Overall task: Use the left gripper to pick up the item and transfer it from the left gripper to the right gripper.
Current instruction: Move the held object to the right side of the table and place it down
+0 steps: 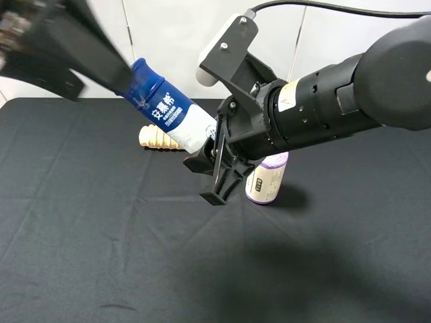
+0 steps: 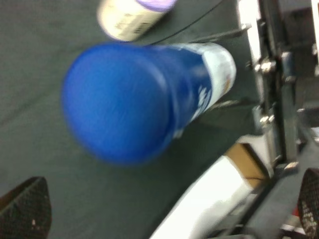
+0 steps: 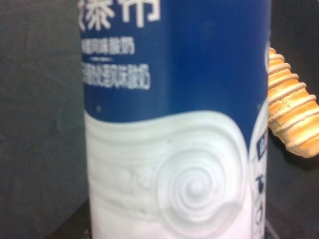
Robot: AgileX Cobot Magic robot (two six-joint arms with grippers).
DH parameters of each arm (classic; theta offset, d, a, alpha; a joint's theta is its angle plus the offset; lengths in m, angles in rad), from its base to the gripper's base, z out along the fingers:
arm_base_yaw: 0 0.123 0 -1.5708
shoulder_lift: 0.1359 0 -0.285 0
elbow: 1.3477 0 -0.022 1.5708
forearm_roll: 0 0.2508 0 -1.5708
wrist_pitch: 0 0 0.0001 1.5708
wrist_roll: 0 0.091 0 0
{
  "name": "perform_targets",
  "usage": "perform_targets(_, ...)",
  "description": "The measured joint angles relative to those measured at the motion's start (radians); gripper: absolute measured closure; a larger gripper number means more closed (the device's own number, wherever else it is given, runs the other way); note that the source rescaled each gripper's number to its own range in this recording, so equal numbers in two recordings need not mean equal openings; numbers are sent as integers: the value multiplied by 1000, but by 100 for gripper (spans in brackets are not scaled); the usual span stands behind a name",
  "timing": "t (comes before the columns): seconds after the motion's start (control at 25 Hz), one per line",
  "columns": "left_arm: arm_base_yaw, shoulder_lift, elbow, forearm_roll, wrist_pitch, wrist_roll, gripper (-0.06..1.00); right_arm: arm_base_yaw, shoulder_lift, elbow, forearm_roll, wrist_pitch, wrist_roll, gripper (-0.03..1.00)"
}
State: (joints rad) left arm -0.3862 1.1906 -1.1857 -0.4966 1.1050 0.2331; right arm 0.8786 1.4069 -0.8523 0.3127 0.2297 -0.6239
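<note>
The item, a white bottle [image 1: 172, 114] with a blue cap and blue label, hangs tilted above the table, cap toward the upper left. My right gripper [image 1: 205, 171] is shut on its white lower end; the right wrist view is filled by the bottle [image 3: 174, 124]. My left gripper [image 1: 81, 54] is blurred at the upper left, its tip next to the cap. In the left wrist view its jaws stand wide apart, the finger pads [image 2: 25, 211] are clear of the bottle, and the blue cap [image 2: 119, 99] faces the camera.
A ridged tan log [image 1: 158, 138] lies on the black cloth [image 1: 101, 235] behind the bottle; it also shows in the right wrist view [image 3: 291, 119]. A purple-topped cream roll [image 1: 267, 178] stands under the right arm and shows in the left wrist view [image 2: 132, 17].
</note>
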Motion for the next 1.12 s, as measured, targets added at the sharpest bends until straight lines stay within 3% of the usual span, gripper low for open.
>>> perform_targets(0.08,0,-63,0,88,3,-58,-5,0,0,0,0,0,1,96)
perform_targets(0.12,0,-63,0,88,3,-58,-5,0,0,0,0,0,1,96)
perform_targets(0.16,0,-136,0,181,12,-121,-5,0,0,0,0,0,3,96)
perform_targets(0.24,0,-204,0,288,31,-200,-5,0,0,0,0,0,7,96)
perform_targets(0.52,0,-416,8,595,75,-398,-5,0,0,0,0,0,28,96)
perform_targets(0.64,0,-498,57,645,75,-435,-5,0,0,0,0,0,31,96)
perform_targets(1.12,0,-846,477,698,74,-466,-5,0,0,0,0,0,68,96)
